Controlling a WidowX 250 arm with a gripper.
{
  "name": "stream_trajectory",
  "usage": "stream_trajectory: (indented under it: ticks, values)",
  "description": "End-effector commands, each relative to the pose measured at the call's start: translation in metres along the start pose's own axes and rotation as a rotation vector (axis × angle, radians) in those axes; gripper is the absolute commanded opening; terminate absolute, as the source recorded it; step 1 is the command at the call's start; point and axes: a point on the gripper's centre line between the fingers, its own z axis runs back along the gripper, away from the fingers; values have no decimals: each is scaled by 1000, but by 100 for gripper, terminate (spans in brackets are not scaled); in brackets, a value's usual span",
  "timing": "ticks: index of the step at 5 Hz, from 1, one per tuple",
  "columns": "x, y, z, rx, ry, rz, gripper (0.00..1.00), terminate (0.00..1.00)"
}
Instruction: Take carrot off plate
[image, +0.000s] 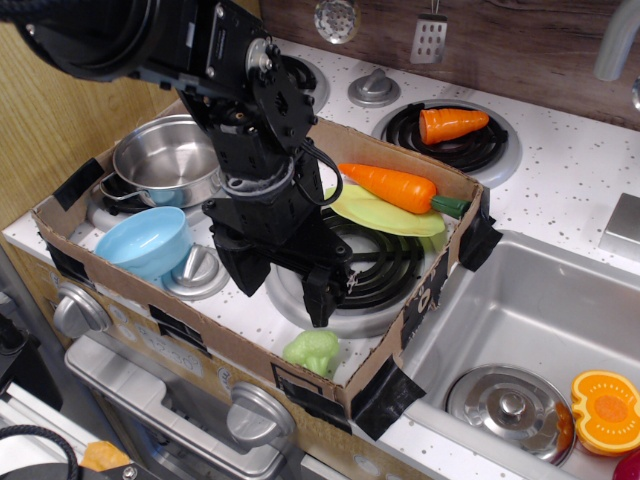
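The long orange carrot (392, 185) with its dark green stem end pointing right lies on the lime-green plate (385, 216), which rests on the far rim of the front right burner. My black gripper (283, 285) points down over the front left part of that burner, to the left of and nearer than the plate and apart from the carrot. Its jaws stand open with nothing between them.
A low cardboard wall (430, 290) rings the stove area. Inside it are a steel pot (165, 160), a light blue bowl (148, 243) and a green toy vegetable (312, 350). A stubby carrot (452, 124) lies on the back burner. The sink (530, 300) at right holds a lid (505, 400).
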Motion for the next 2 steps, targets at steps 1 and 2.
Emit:
stream_trajectory:
  ticks: [1, 2]
  values:
    - [0, 0, 0, 0, 0, 0, 100, 0]
    - [13, 0, 8, 44, 35, 166, 100, 0]
